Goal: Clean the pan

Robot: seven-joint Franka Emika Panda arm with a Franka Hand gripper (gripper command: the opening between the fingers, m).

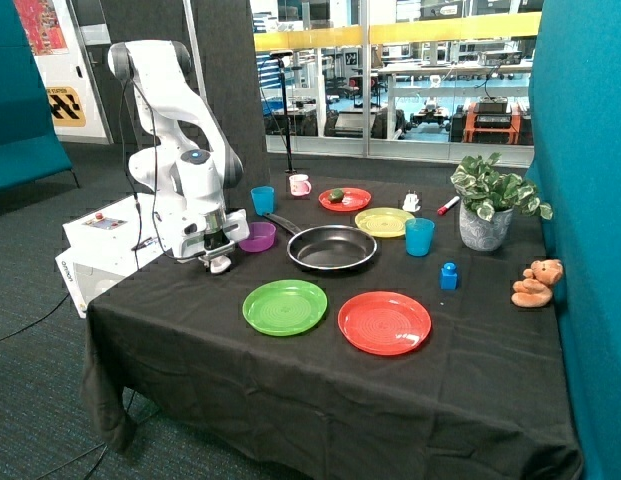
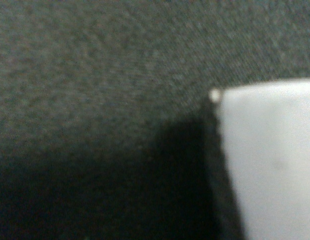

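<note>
Outside view only: round black pan (image 1: 332, 248) with shiny rim on desk (image 1: 190, 330), my gripper (image 1: 219, 263) beside it, finger state unclear, wrist view woven dark cloth and a white object at the right.

A table draped in black cloth (image 1: 190, 350) carries a round black frying pan (image 1: 332, 248) at its middle, a green plate (image 1: 284, 306) and a red plate (image 1: 384, 322) toward the front edge, a purple bowl (image 1: 257, 236), blue cups (image 1: 419, 237), and a potted plant (image 1: 487, 205) near the far corner.
</note>
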